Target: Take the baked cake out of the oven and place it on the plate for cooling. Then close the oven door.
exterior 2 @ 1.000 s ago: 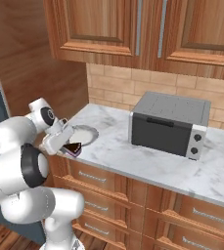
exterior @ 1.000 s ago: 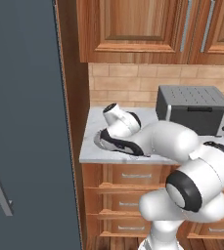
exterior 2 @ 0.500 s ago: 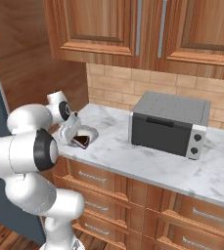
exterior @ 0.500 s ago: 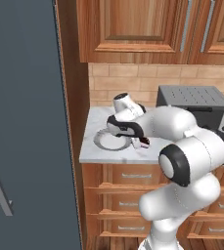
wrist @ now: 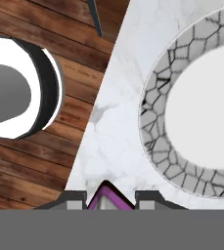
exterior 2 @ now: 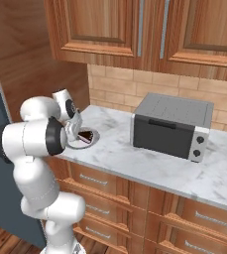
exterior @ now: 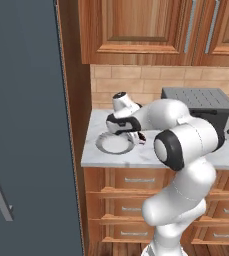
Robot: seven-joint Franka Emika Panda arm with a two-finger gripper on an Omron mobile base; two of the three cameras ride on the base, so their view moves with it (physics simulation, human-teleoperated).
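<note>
Two-finger gripper clenched on a dark chocolate cake wedge, held just off the rim of the round white plate with a crackled grey border; the white marble counter ends just beside.

No readable text, label or number appears on anything here.

A white arm bends over the left end of a marble counter, its hand low beside an empty plate, holding a dark cake slice. A grey toaster oven stands well apart to the right, under wooden cabinets.
</note>
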